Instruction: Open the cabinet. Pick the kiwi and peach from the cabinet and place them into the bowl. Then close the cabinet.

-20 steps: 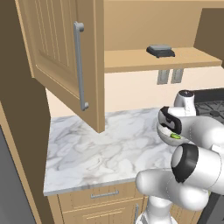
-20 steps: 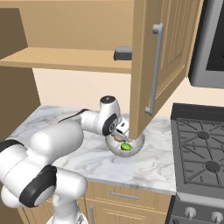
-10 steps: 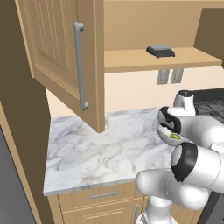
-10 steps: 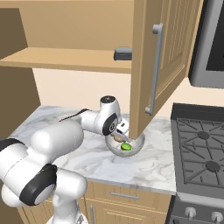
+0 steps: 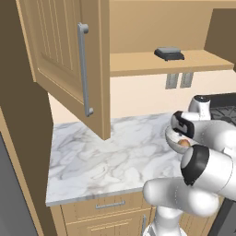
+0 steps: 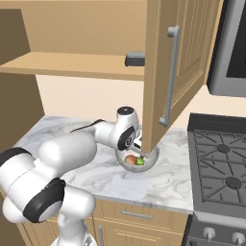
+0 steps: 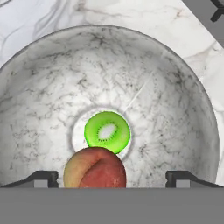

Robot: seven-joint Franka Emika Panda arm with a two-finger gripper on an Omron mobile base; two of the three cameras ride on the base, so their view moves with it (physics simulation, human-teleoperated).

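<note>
The grey speckled bowl (image 7: 39,87) stands on the marble counter with the halved green kiwi (image 7: 107,132) at its centre. The reddish-orange peach (image 7: 95,168) rests against the kiwi. My gripper (image 7: 111,178) hangs just above the bowl, open, its fingertips (image 7: 43,177) well clear of the peach on both sides. From the right base view the bowl (image 6: 126,166) sits under the open cabinet door (image 6: 163,57), with the peach (image 6: 130,159) and kiwi (image 6: 140,162) inside and the gripper (image 6: 138,149) over them. The left base view shows the peach (image 5: 184,143) in the bowl (image 5: 171,140).
Both cabinet doors stand open; the left door (image 5: 60,60) juts out over the counter. A flat dark grey block (image 6: 135,58) lies on the cabinet shelf (image 6: 72,65). A stove (image 6: 221,163) adjoins the counter on the right, and two wall outlets (image 5: 179,79) sit below the shelf.
The jaws have spread wider and the peach now lies loose in the bowl beside the kiwi. The arm has barely moved.
</note>
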